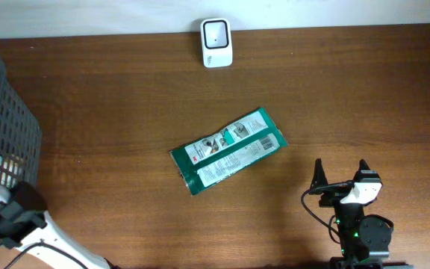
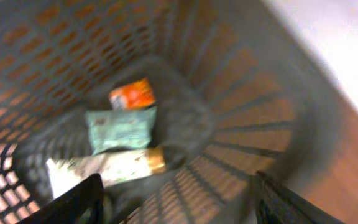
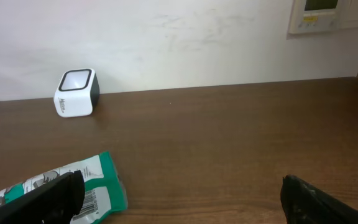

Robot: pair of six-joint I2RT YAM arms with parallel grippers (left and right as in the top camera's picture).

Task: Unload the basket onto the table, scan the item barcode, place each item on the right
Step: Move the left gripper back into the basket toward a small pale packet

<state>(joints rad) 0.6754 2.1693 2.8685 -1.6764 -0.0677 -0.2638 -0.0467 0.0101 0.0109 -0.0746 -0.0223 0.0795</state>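
Your right tool [image 1: 341, 172] is spread wide and empty near the front edge of the table [image 1: 125, 90]. The green packet [image 1: 228, 151] lies flat mid-table, ahead to its left, barcode up, well apart from the white scanner [image 1: 216, 42]. Your left tool [image 2: 179, 205] gapes empty over the basket [image 2: 260, 93].

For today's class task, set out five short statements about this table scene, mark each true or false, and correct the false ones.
1. The green packet lies flat on the table, apart from the scanner. True.
2. The right gripper holds the green packet. False: its jaws are open and empty, and the packet lies beside it, untouched.
3. The basket contains several packets. True.
4. The scanner sits inside the basket. False: it stands at the table's far edge.
5. The left gripper is shut on something. False: its jaws are open above the basket, holding nothing.
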